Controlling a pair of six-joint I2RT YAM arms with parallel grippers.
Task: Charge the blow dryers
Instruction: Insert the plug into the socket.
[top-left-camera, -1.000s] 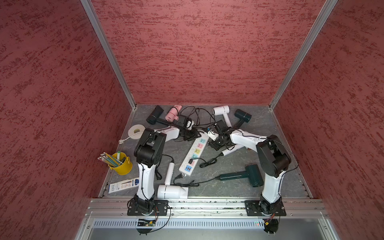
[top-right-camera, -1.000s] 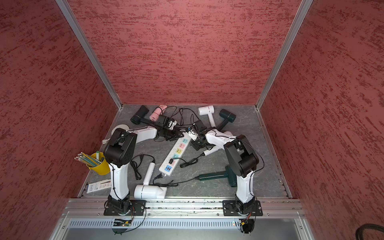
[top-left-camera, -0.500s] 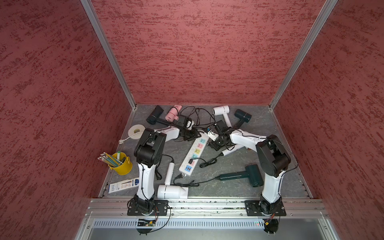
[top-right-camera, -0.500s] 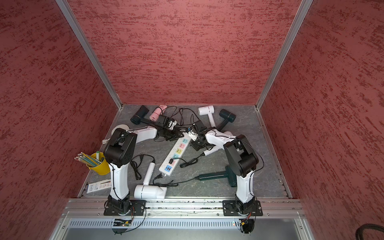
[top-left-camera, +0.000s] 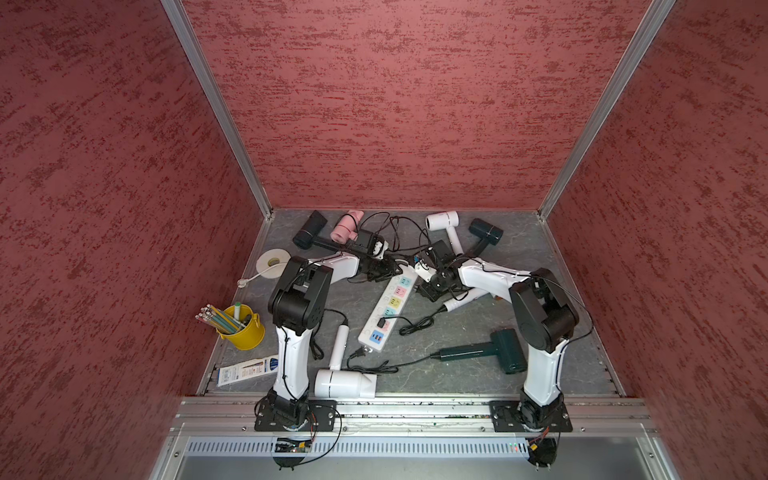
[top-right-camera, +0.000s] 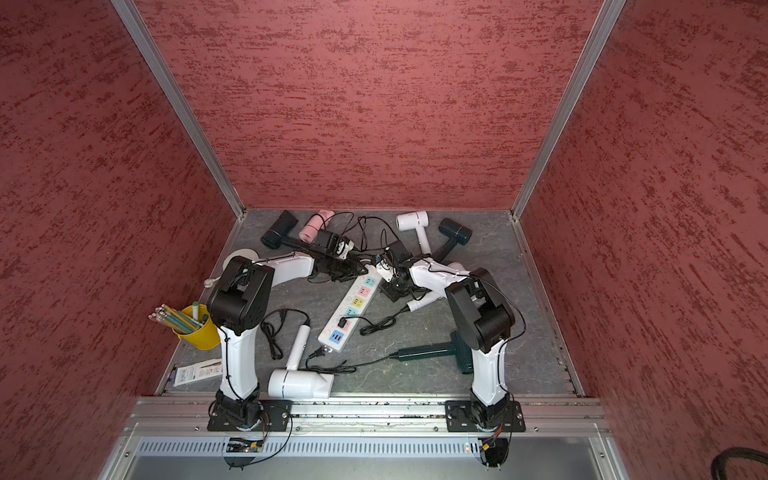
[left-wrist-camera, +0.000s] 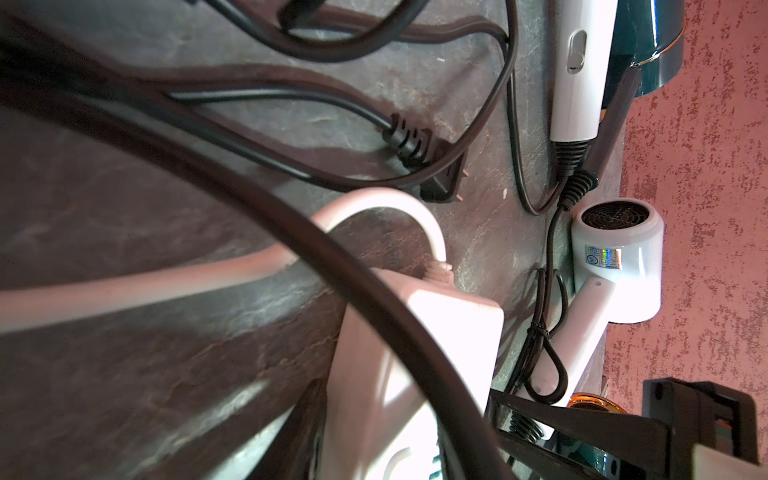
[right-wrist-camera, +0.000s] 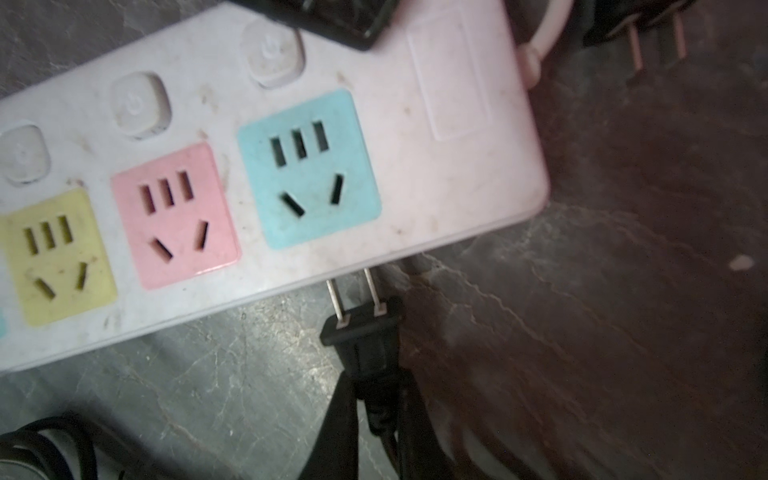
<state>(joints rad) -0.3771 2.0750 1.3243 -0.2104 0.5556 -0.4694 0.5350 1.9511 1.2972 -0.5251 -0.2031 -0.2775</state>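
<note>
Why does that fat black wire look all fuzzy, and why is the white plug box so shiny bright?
Left wrist view: the black cord is too near the lens, so it blurs; the power strip glares white; the far white dryer is sharp. Right wrist view: plug and sockets sharp, floor beside them in dark shadow. Top views: even light, sharp.

We see a robotics lab cell: red textured panels (top-left-camera: 395, 104) in aluminium framing (top-left-camera: 216, 108) enclose a grey desk (top-left-camera: 469, 320), two robot arms (top-left-camera: 297, 299) bolted to a rail (top-left-camera: 415, 409) at six o'clock.
</note>
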